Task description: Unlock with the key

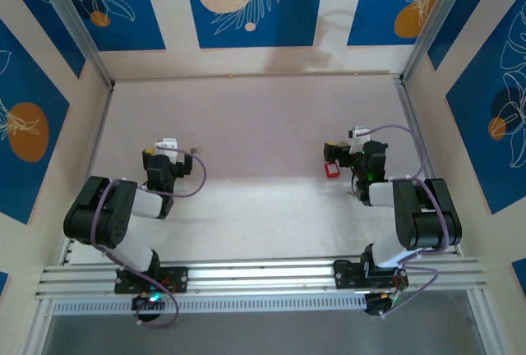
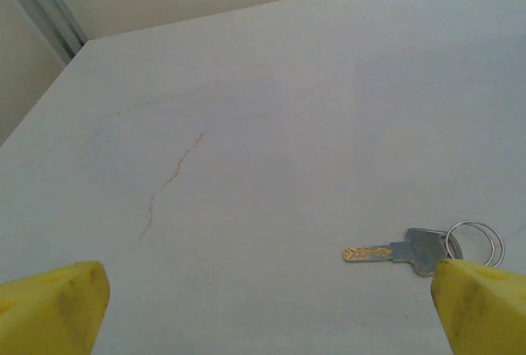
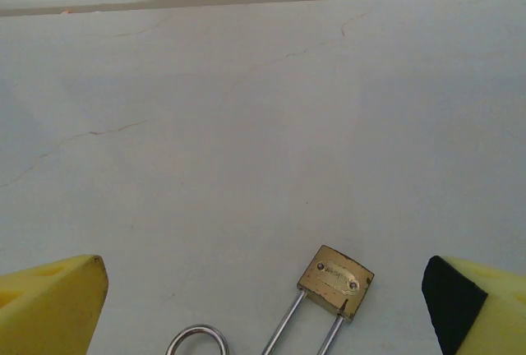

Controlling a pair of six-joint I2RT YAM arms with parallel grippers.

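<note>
1. Both arms folded low; left gripper (image 2: 271, 297) and right gripper (image 3: 263, 301) spread wide, empty.
2. Key (image 2: 411, 250) flat on table (image 2: 246, 125), just beside one left jaw: grey head, brassy blade, wire ring.

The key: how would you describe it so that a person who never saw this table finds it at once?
On the left half of the pale table, look just ahead of the left end effector, close to one yellow fingertip. The key lies flat there: silvery head, brassy toothed blade, thin wire ring. Unlike the brass padlock on the right half, it is thin and flat.
</note>
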